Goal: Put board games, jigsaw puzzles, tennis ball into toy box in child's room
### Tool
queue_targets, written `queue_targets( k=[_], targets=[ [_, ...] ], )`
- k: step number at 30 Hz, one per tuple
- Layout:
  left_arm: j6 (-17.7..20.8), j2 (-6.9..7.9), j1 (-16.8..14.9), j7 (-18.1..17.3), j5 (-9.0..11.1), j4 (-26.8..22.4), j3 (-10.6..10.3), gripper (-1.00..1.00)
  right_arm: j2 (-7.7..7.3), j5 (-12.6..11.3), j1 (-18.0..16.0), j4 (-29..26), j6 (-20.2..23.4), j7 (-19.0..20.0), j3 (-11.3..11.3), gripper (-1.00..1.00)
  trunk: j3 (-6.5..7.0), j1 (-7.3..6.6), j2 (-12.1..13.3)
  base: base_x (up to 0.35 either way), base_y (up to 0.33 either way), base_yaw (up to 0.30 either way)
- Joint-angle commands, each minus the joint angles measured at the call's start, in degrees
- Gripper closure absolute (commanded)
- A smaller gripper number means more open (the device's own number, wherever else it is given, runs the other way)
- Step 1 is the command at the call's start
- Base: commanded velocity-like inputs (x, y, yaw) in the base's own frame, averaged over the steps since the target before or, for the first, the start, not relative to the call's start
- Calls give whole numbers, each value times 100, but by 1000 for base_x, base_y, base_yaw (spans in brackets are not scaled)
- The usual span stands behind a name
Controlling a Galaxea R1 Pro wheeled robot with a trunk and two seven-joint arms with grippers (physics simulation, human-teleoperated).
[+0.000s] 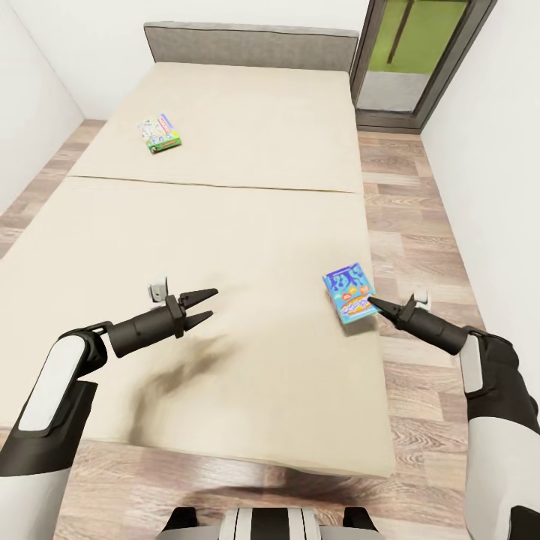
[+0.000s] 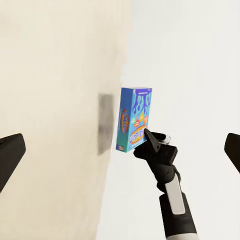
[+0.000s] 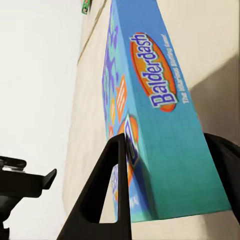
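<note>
Two board games show on the beige bed [image 1: 225, 225]. A small blue "Balderdash" board game [image 1: 349, 291] [image 2: 134, 120] [image 3: 150, 100] is at the bed's right edge, raised a little and casting a shadow on the cover. My right gripper [image 1: 371, 302] [image 2: 150, 137] is shut on its near end, with one finger [image 3: 110, 195] on each side. A green-edged, white-faced board game [image 1: 160, 133] lies flat far up the bed on the left. My left gripper [image 1: 212, 303] hovers open over the middle of the bed, holding nothing.
A grey headboard [image 1: 251, 45] closes the far end of the bed. A dark-framed glass door [image 1: 420, 60] stands at the back right. A strip of wood-plank floor [image 1: 420, 225] runs between the bed and the white right wall [image 1: 495, 150].
</note>
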Motion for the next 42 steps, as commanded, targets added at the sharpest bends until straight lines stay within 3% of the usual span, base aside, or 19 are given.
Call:
queue_targets(
  k=[1,10,26,38,42],
  targets=[
    [19,-2,13,65,61,-4,36,-100,-2,2,11,-11,20,121,-6,100,-3,0,-1,0,0,0],
    [12,-9,73,91,55,-1,135,-100,-12,8,58,-64,-10,555,6,100,-3,0,-1,0,0,0],
    [2,-21,114,72,40,0,103,-100,2,13,88,-86,-42,646,20,100,-3,0,-1,0,0,0],
    [-13,-174,274,177,-272,-13,-227,-100,5,24,151,-89,-17,640,188,100,-3,0,-1,0,0,0],
    [-11,-212,284,188,-338,-19,-322,-100,5,29,157,-108,34,639,305,100,71,-88,159,0,0,0]
  ],
)
